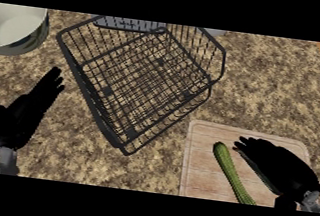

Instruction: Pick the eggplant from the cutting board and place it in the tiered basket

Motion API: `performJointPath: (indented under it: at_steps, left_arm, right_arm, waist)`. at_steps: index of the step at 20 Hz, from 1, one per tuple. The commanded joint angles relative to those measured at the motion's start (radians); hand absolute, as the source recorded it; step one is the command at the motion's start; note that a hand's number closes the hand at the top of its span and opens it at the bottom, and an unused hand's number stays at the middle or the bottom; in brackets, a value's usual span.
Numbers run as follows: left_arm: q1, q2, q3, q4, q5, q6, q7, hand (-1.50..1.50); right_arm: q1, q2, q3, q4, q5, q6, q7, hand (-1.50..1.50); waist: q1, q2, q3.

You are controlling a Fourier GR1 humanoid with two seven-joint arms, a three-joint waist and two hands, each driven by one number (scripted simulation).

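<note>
right hand [280,167] laid palm-down on cutting board [202,150], fingers straight, just beside long green vegetable [231,175] | left hand [23,111] rested open, fingers up | wire tiered basket [140,77] seen left of board

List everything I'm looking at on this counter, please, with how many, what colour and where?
Tiered basket: one, black wire, centre, tilted.
Cutting board: one, pale wood, lower right.
Long vegetable: one, green, lying on the board beside the right hand; it looks like a cucumber more than an eggplant.
Pot: one, pale grey, upper left corner, partly out of view.
Counter: one, speckled brown.
Left hand: black, open, resting at lower left.
Right hand: black, over the board, fingers straight.
</note>
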Motion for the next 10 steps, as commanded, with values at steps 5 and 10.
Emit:
performJointPath:
  at_steps: [5,10]
  left_arm:
    - [-0.005,-0.008,0.049,0.020,-0.001,-0.056,-0.014,0.00]
    - [-0.014,-0.045,0.060,0.019,-0.030,-0.056,0.007,0.00]
  right_arm:
    - [0.005,0.072,-0.027,0.173,0.181,-0.176,-0.142,-1.50]
    - [-0.040,0.099,-0.112,0.185,0.200,-0.083,-0.185,-1.50]
  waist:
    - [0.001,0.000,0.000]
    - [-0.001,0.000,0.000]
